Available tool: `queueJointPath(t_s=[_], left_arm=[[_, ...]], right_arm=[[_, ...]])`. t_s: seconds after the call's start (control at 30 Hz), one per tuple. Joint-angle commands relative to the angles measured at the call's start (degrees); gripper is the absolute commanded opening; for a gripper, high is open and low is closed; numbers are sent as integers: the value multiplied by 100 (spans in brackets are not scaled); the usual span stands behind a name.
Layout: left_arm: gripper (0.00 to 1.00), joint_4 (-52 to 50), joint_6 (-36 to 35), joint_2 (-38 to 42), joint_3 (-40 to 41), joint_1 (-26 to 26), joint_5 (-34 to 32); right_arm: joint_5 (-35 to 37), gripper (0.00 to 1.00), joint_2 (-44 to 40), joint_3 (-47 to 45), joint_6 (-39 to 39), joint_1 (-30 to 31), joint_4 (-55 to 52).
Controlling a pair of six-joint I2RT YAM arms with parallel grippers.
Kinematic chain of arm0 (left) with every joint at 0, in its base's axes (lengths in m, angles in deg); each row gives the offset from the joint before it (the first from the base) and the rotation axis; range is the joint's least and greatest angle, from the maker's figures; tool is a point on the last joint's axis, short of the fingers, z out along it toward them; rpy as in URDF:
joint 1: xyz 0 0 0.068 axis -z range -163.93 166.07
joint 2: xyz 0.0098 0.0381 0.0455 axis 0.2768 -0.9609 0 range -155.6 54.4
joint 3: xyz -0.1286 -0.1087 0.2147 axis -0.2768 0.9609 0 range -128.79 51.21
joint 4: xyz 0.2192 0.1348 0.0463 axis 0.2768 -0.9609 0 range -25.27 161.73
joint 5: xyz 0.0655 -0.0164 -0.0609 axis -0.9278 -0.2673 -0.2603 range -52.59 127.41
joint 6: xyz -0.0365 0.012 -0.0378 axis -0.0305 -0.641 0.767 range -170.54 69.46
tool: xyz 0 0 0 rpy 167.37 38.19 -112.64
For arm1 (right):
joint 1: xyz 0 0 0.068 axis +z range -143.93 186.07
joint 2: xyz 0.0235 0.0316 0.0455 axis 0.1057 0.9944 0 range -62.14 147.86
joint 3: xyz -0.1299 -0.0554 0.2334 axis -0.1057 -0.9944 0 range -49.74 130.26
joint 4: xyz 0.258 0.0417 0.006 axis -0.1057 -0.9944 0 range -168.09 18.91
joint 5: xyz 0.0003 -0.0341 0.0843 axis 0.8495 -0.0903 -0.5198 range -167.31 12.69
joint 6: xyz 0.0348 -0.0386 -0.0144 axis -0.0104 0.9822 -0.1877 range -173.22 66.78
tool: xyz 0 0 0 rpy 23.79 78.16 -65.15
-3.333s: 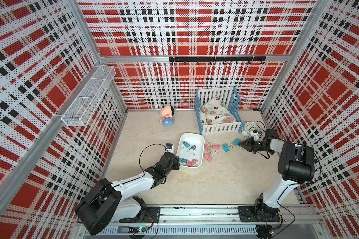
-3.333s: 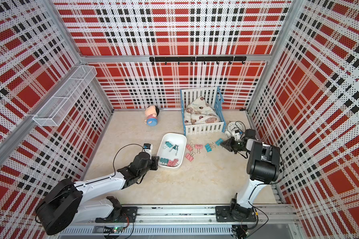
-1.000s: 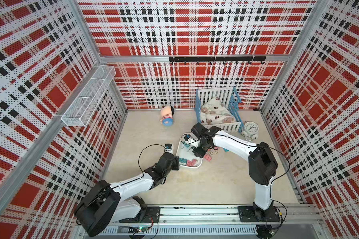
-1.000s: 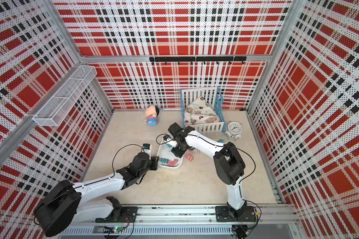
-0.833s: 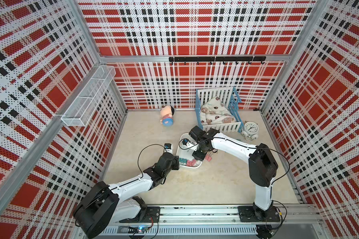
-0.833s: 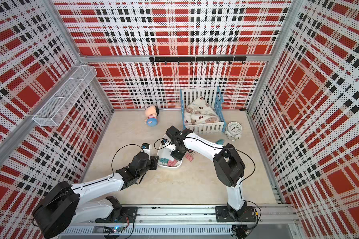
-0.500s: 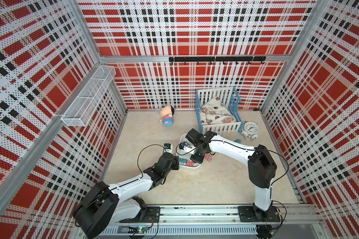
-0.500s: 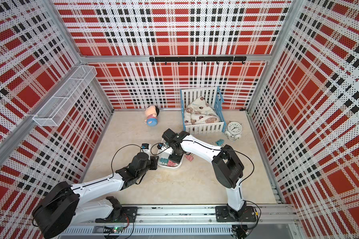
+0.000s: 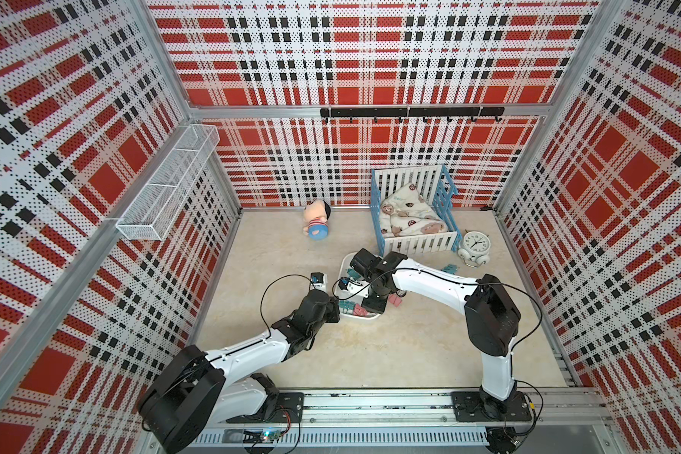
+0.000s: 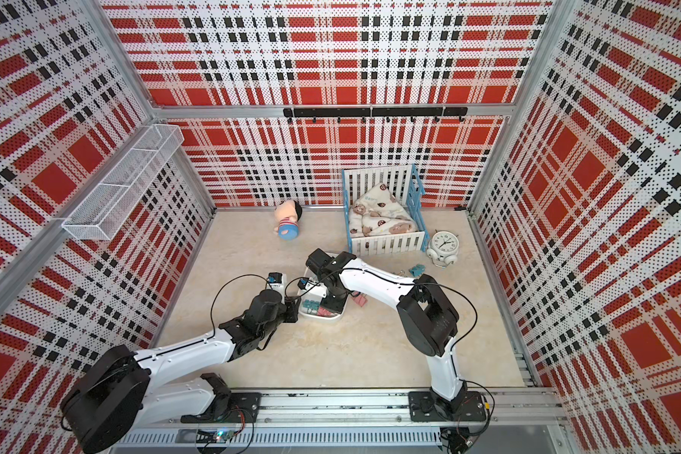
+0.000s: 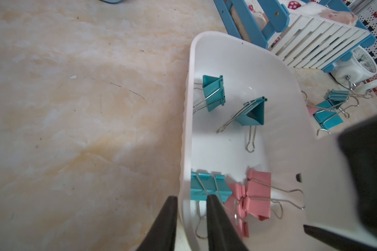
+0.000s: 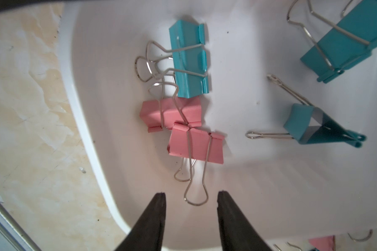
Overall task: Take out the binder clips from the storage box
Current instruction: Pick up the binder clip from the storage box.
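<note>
The white storage box (image 11: 187, 108) lies mid-floor in both top views (image 9: 360, 317) (image 10: 325, 316). My left gripper (image 11: 191, 200) is part open across its near rim, one finger outside the wall and one inside. Inside lie several binder clips: teal ones (image 11: 212, 93) (image 11: 251, 115) (image 12: 189, 65) and pink ones (image 12: 196, 145) (image 12: 172, 113). My right gripper (image 12: 192, 195) hangs open over the box's near end (image 9: 370, 306), and the wire loop of a pink clip lies just ahead of its fingertips. More clips lie on the floor outside the box, teal (image 9: 449, 269) and pink (image 9: 396, 300).
A white-and-blue toy crib (image 9: 413, 220) stands just behind the box, with a white alarm clock (image 9: 474, 247) to its right. A doll (image 9: 317, 224) lies at the back. A wire-mesh basket (image 9: 166, 188) hangs on the left wall.
My right arm has swung in from the right of the floor and is now over the box's near end. The left gripper has stayed on the rim.
</note>
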Motion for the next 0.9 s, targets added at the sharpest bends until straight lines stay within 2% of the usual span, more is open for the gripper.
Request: queueJointPath(t_s=[0.0, 0.2, 0.4, 0.87], left_arm=[[31, -19, 6, 27, 64, -39, 10], [31, -12, 19, 19, 72, -43, 10], [31, -2, 32, 21, 85, -48, 18], [31, -7, 43, 9, 99, -47, 31]], right_arm=[[98, 45, 132, -74, 80, 43, -83], [157, 43, 216, -35, 110, 43, -102], [307, 36, 251, -23, 83, 43, -50], [165, 11, 104, 86, 117, 10, 137]])
